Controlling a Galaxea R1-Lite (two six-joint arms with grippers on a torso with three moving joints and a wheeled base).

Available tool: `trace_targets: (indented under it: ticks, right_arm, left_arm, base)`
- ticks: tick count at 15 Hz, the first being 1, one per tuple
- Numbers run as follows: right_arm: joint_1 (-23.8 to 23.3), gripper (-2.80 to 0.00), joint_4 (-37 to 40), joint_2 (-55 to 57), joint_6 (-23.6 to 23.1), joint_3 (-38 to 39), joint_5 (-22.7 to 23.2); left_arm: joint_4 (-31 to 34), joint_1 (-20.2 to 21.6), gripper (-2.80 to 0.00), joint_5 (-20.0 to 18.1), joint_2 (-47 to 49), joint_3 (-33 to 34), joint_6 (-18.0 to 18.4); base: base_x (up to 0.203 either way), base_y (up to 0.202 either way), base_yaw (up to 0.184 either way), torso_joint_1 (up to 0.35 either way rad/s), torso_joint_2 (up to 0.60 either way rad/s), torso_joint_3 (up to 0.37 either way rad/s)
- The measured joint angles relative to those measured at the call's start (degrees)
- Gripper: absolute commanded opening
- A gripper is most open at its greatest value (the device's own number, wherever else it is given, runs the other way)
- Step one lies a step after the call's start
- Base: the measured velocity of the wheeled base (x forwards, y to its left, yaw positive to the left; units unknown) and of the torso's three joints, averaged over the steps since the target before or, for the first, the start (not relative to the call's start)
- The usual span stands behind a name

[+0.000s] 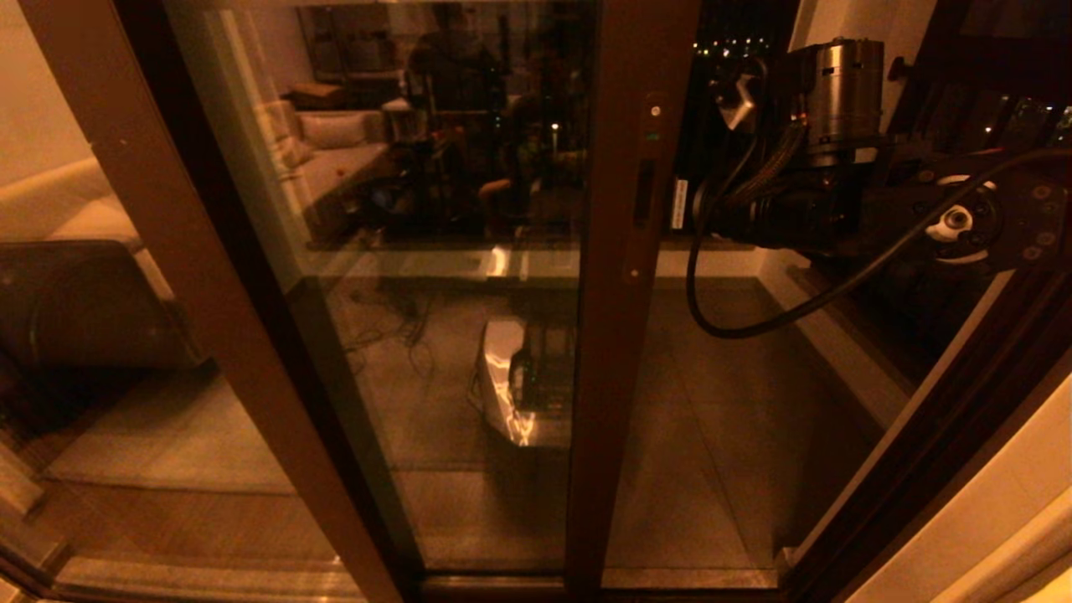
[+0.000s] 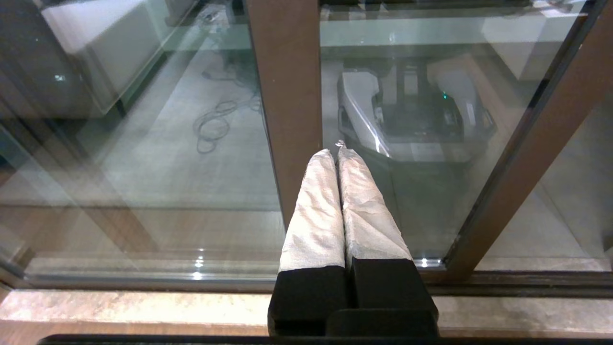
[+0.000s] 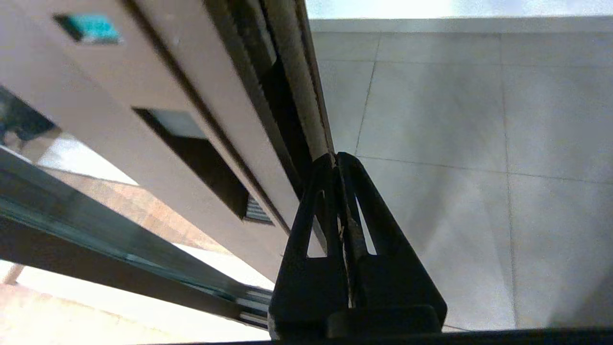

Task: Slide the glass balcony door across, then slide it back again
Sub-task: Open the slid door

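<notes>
The right gripper (image 3: 337,158) has its black fingers pressed together, tips against the outer edge of the glass balcony door's (image 1: 469,251) vertical stile, beside the dark recessed handle slot (image 3: 201,163). From the head camera those fingertips are hidden: only the right arm's (image 1: 837,167) metal wrist housing and a looping black cable (image 1: 754,322) show, held level just to the right of the stile, and whether the tips actually bear on the frame is hard to make out there. The left gripper (image 2: 337,153) hangs low, its white-wrapped fingers (image 2: 316,211) closed flat against each other with nothing between them, pointing at a plain lighter-brown stile (image 2: 287,96) and the glass beside it; that arm does not appear in the head view.

The door stands partly slid toward the robot's left, its handle stile near the middle of the head view, and an open gap to its right shows the tiled balcony floor (image 1: 712,402) and a low wall at the far side. The pane is strongly reflective: a sofa (image 1: 335,151), loose cables on the floor and the robot's own base (image 1: 523,385) appear mirrored in it, so what lies behind the glass is hard to separate from reflection. To the left a broad brown frame member (image 1: 193,276) slants across, and further glass there is cut off by the picture's edge. At the bottom runs the sill track (image 2: 143,306).
</notes>
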Motion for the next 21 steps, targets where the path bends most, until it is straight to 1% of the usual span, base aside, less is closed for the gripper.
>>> trace_targets:
  ticks: [8, 12, 18, 21]
  right_arm:
    - [1.8, -2.80, -0.2, 0.6, 0.7, -0.8, 0.0]
    - [3.4, -2.80, -0.2, 0.9, 1.6, -1.2, 0.1]
    - [4.5, -2.80, -0.1, 1.3, 2.1, -1.6, 1.1]
    - [3.8, -2.80, -0.2, 0.2, 3.7, 0.4, -0.5]
  left_arm:
    - [0.0, 0.0, -2.80, 0.0, 0.0, 0.0, 0.0]
    - [0.0, 0.0, -2.80, 0.0, 0.0, 0.0, 0.0]
    - [0.0, 0.0, -2.80, 0.0, 0.0, 0.0, 0.0]
    - [0.0, 0.0, -2.80, 0.0, 0.0, 0.0, 0.0]
  base:
    - [0.000, 0.000, 0.000, 0.000, 0.00, 0.000]
    - [0.000, 0.000, 0.000, 0.000, 0.00, 0.000]
    - [0.000, 0.000, 0.000, 0.000, 0.00, 0.000]
    - [0.000, 0.000, 0.000, 0.000, 0.00, 0.000]
